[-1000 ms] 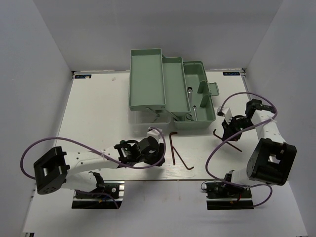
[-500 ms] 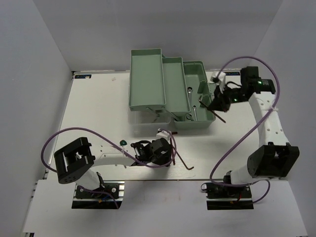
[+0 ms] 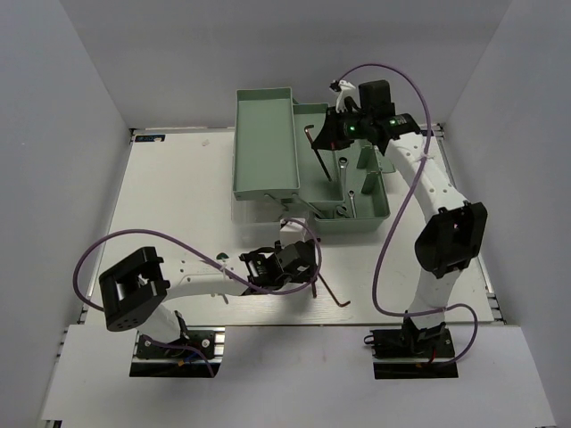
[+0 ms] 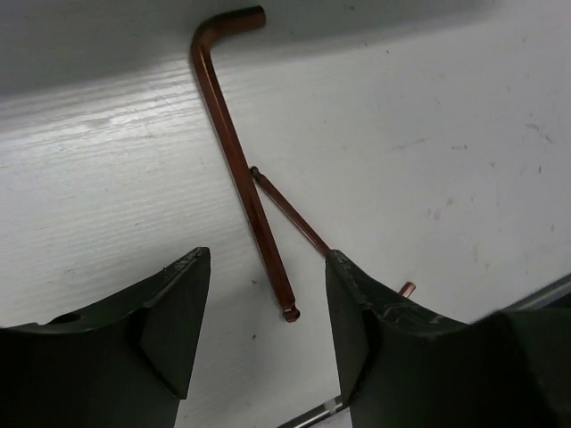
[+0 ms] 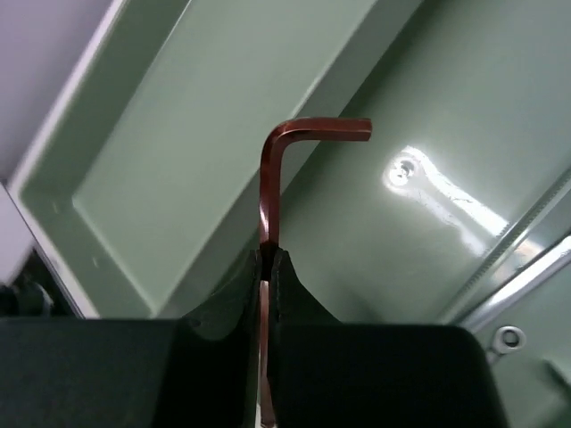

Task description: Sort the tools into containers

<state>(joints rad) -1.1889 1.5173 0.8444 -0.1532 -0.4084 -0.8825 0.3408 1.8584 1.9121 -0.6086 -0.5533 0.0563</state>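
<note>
White table (image 3: 178,205), pale grey walls (image 3: 71,89). Right jaws clamp a hex key (image 5: 271,156) above the toolbox (image 3: 263,143). Left jaws stand apart.

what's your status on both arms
Right gripper shut on hex key, above toolbox trays. Left gripper open over second hex key on table. Nothing in the way.

The toolbox (image 3: 263,143) blocks the middle of the table's (image 3: 178,205) far edge, its stepped trays fanning toward the left. Your right gripper (image 3: 328,134) hangs over the middle tray, with the hex key (image 5: 270,178) pinched in it reaching down toward the tray. Short dividers stand inside the deep compartment beside it. Toward the left and right edges you have bare tabletop. By the near edge, your left gripper (image 4: 266,267) straddles a second hex key (image 4: 234,152), with room on both sides.
</note>
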